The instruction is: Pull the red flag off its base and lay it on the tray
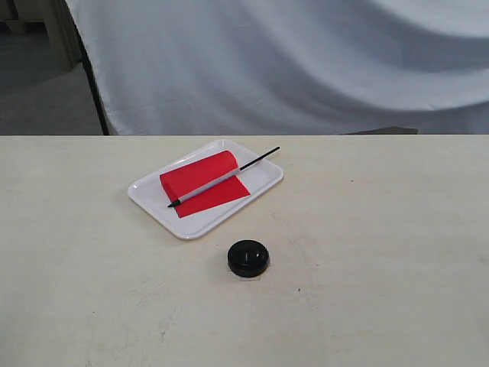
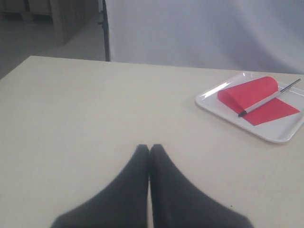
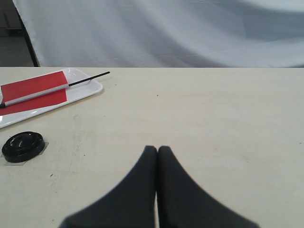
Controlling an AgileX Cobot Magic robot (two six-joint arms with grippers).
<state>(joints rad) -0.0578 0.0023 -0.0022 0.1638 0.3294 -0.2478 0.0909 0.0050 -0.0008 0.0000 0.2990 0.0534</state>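
Tray (image 1: pixel 263 178) carries one red flag (image 1: pixel 202 180), one base (image 1: pixel 247 258) sits nearby, left jaws and right jaws each pressed together, empty

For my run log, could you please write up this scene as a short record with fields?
red flag: lying on the tray, off the base; black pole end juts past the rim
tray: white, on the table
base: black, empty, on the table, apart from the tray
left gripper: shut, empty
right gripper: shut, empty
task state: not done
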